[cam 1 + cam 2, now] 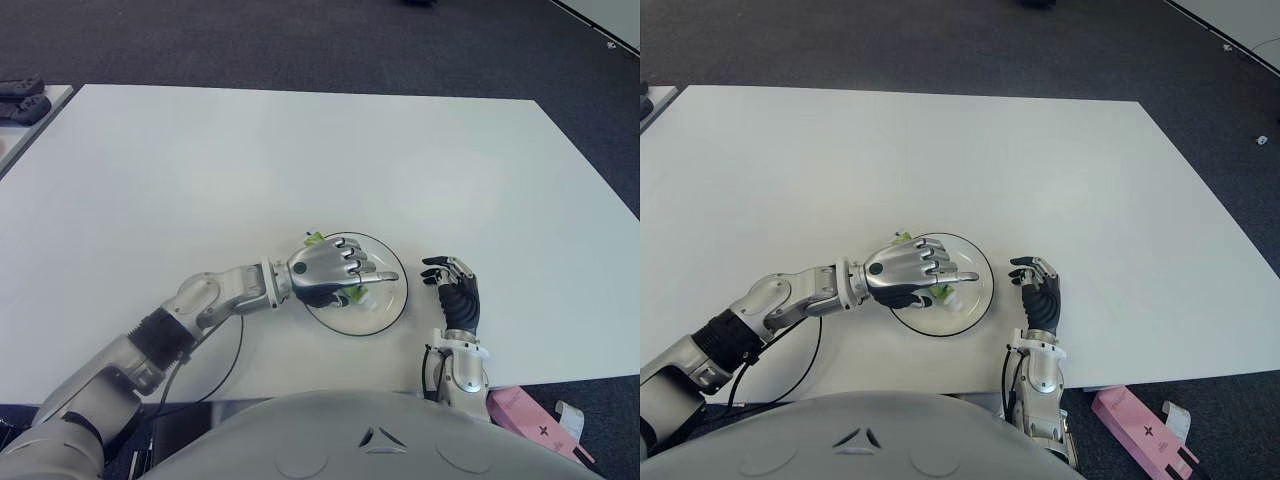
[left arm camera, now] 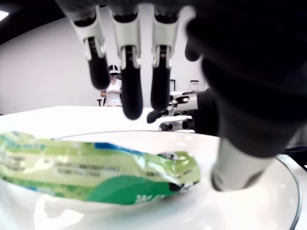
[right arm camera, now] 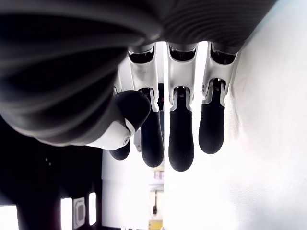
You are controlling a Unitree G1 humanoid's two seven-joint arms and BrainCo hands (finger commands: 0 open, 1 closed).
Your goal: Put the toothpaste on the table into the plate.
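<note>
Pink box [image 1: 530, 418] on floor by robot's right side, dark cross mark on it. Right hand [image 1: 455, 292] near table [image 1: 300, 160] front edge, just right of plate [image 1: 392, 300], fingers loosely open, holding nothing. Left hand [image 1: 330, 272] over plate; in left wrist view fingers [image 2: 130, 72] hang apart above toothpaste [image 2: 96, 170], not gripping. One green toothpaste tube lies inside plate under palm. Tube print unreadable. One plate. Far left, dark objects [image 1: 22, 98] on side table. Person [image 2: 114, 91] sits far off in left wrist view.
</note>
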